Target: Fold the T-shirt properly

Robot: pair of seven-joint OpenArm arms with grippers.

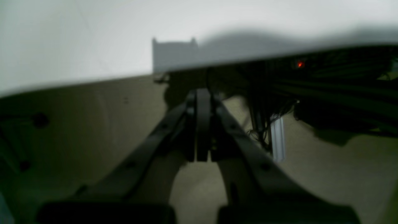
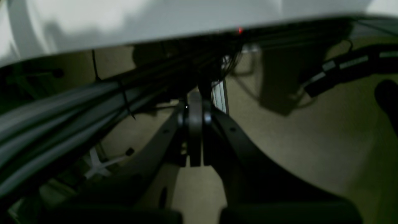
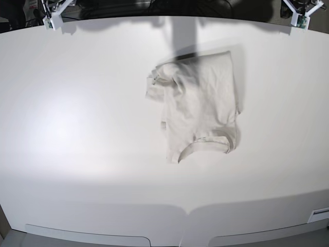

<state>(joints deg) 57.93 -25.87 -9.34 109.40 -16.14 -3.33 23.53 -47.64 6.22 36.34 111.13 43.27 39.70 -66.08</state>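
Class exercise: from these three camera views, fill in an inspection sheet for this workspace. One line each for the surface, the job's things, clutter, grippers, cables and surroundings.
Surface: white tabletop, bare apart from the shirt; shadows along its far edge.
Job's things: the T-shirt lies loosely folded and wrinkled, right of centre in the base view, with a hemmed opening at its near end.
Clutter: nothing seen.
Grippers: left gripper and right gripper are both shut and empty, held beyond the table edge over the floor; both appear in part at the top edge of the base view.
Cables: dark cable bundle under the table edge, with a small red light.
Surroundings: beige floor.
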